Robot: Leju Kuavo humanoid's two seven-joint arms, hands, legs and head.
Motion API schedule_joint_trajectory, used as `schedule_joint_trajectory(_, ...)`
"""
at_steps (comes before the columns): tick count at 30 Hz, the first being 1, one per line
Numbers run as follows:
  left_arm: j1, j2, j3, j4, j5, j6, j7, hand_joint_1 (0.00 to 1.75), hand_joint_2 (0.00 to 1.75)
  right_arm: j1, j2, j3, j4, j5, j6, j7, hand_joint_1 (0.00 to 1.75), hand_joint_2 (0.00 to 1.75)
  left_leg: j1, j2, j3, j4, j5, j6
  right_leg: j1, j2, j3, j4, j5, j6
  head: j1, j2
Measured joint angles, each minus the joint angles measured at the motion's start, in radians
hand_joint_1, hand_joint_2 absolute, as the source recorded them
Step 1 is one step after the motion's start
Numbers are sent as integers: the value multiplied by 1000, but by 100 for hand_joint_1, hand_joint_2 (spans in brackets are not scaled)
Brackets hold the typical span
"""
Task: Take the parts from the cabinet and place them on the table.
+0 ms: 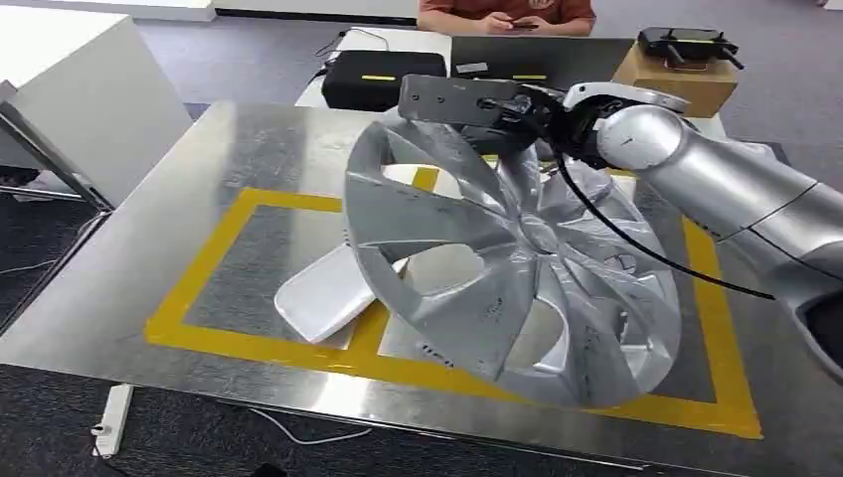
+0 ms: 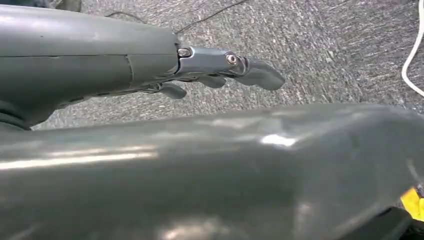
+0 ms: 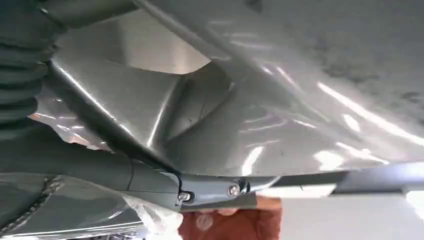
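A silver wheel cover (image 1: 517,268) stands tilted at frame centre on the taped metal table (image 1: 169,258), apparently gripped at its upper rim by the right hand (image 1: 517,109). Left hand (image 2: 220,70) hangs empty, fingers loosely apart.

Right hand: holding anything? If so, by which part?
Yes. The right hand grips the silver wheel cover by its upper rim, tilted over the table. Left hand holds nothing.

Wheel cover (image 1: 517,268): silver-painted plastic by its look, semi-gloss, scuffed with dark marks. Table (image 1: 199,179): brushed metal, reflective, bearing matt yellow tape (image 1: 298,350). White part (image 1: 323,293): smooth, glossy. Floor (image 2: 310,45): rough grey carpet.
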Motion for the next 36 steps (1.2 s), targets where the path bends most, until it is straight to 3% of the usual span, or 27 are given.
schedule_joint_trajectory(3,0,0,-2,0,-6,-3,0,0,0,63,-1,-48,-30,183,-186,-48,0,0,0,0,0,0,0,0,0,0,0,0,0,0,0,0)
schedule_joint_trajectory(5,0,0,-6,0,-11,-8,0,0,0,131,-3,-95,-91,406,-296,-56,0,0,0,0,0,0,0,0,0,0,0,0,0,0,0,0)
schedule_joint_trajectory(12,-3,-5,-33,0,-31,-15,0,0,0,368,-3,-311,-373,1170,-445,-109,0,0,0,0,-2,0,0,0,0,0,-2,0,0,0,0,0)
schedule_joint_trajectory(17,-9,-9,-54,0,-44,-9,3,0,0,443,-13,-383,-481,1472,-580,-138,0,0,0,0,-2,0,0,0,0,0,-2,0,0,0,0,0)
schedule_joint_trajectory(21,-12,-10,-66,0,-49,-5,3,0,0,503,-14,-433,-530,1505,-624,-137,0,0,0,0,-2,0,0,0,0,0,-2,0,0,0,0,0)
schedule_joint_trajectory(29,-12,-11,-84,0,-51,-3,3,0,0,651,18,-590,-653,1275,-686,-188,0,0,0,0,-3,0,0,1,0,-1,-2,0,1,0,0,0)
schedule_joint_trajectory(36,-13,-12,-92,0,-51,-2,3,0,0,697,37,-650,-702,1254,-694,-199,0,0,0,0,-3,0,0,1,0,0,-3,0,1,0,0,0)
